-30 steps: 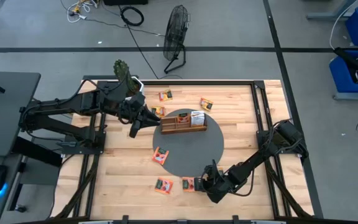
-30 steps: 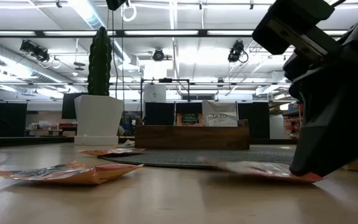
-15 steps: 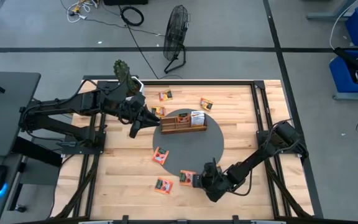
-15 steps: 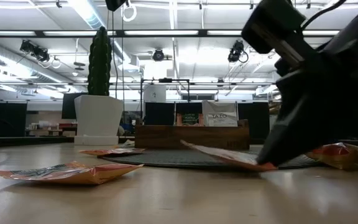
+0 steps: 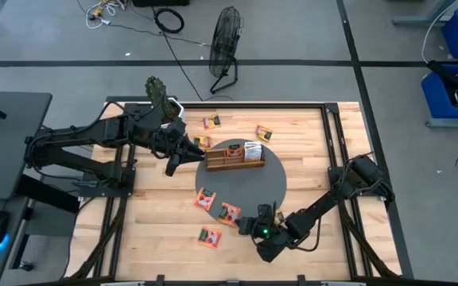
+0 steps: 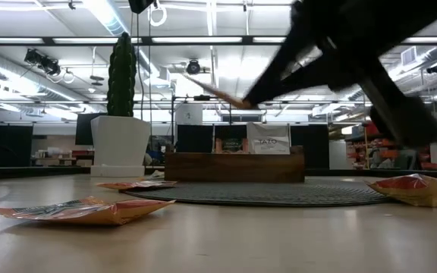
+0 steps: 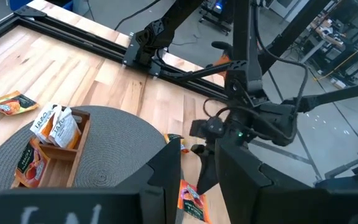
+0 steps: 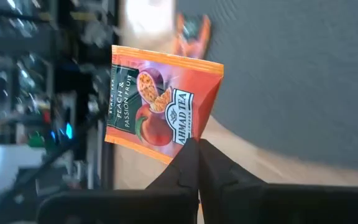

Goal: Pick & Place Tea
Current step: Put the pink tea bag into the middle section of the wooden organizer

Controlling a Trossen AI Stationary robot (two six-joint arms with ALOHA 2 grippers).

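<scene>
Orange-red and lifted clear of the bench (image 5: 157, 238), a peach and passion fruit tea sachet (image 8: 160, 106) is pinched by one corner in the closed right end effector (image 8: 191, 163), above the grey round mat's (image 5: 281, 187) near edge. The wooden slotted tray (image 5: 234, 161) on that mat holds white TAZO sachets (image 7: 55, 121) and an orange-red one. The left end effector (image 5: 171, 164) hovers beside the tray, seemingly open. Other sachets lie scattered around.

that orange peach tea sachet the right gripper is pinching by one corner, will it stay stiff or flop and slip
The orange sachet is held flat in the right gripper by one corner alone, so it is probably light and fairly stiff. Its glossy-looking printed paper may be slippery, and with so small a bite it could twist or slide out on a fast swing.
</scene>
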